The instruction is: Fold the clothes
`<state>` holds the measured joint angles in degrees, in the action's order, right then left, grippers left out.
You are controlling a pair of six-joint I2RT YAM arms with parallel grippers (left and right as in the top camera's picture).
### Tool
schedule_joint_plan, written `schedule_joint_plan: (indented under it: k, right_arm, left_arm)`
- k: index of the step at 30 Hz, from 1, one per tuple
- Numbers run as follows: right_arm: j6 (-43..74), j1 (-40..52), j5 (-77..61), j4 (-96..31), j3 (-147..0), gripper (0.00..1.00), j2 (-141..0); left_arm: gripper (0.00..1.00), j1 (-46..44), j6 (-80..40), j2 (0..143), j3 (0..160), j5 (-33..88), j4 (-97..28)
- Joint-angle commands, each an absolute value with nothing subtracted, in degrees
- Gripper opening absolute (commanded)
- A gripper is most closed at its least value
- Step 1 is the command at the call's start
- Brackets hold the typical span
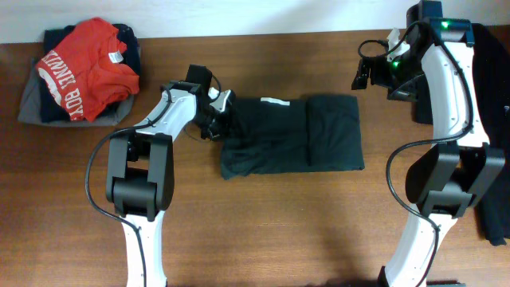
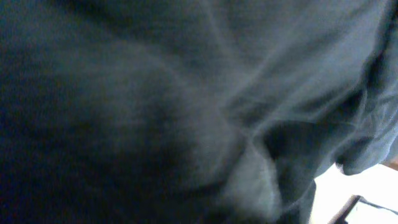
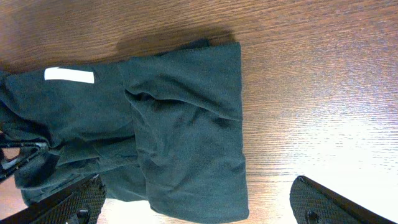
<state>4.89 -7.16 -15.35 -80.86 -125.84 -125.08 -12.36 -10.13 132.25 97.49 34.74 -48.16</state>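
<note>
We saw the black T-shirt (image 1: pixel 291 137) lying mid-table as a folded rectangle, long side running left to right, with a white tag (image 1: pixel 275 100) showing near its far edge. The left gripper (image 1: pixel 217 118) was right at the shirt's left end, against the cloth. Its wrist camera gave us only blurred dark fabric, but its fingers were nearly together. The right gripper (image 1: pixel 368 73) hung apart from the shirt, beyond its far right corner — in its wrist view both fingers (image 3: pixel 323 202) were spread wide, gripping nothing, above the wooden table (image 1: pixel 319 231). A red tee (image 1: pixel 89 68) sat on a pile at the far left.
</note>
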Motion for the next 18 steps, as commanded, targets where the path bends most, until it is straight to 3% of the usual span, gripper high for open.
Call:
schedule_joint_plan:
  k: [1, 3, 11, 18]
  right_arm:
    - [4.69, -7.25, -14.28, -81.08, -125.78, 0.99, -124.99]
    - [4.69, -7.25, -14.28, -81.06, -125.51, 0.99, -124.99]
    - [4.69, -7.25, -14.04, -81.03, -124.9, 0.99, -125.1]
    - [4.71, -7.25, -12.8, -81.01, -124.7, 0.99, -125.1]
  left_arm:
    - [0.07, -12.49, -12.19, 134.89, 96.36, 24.93, -48.71]
    - [0.01, -12.19, -12.19, 134.89, 96.38, 22.7, -49.43]
    - [0.0, -6.48, -11.9, 134.87, 100.64, 7.07, -58.83]
    - [0.0, -0.23, -5.74, 134.87, 109.62, 5.89, -66.7]
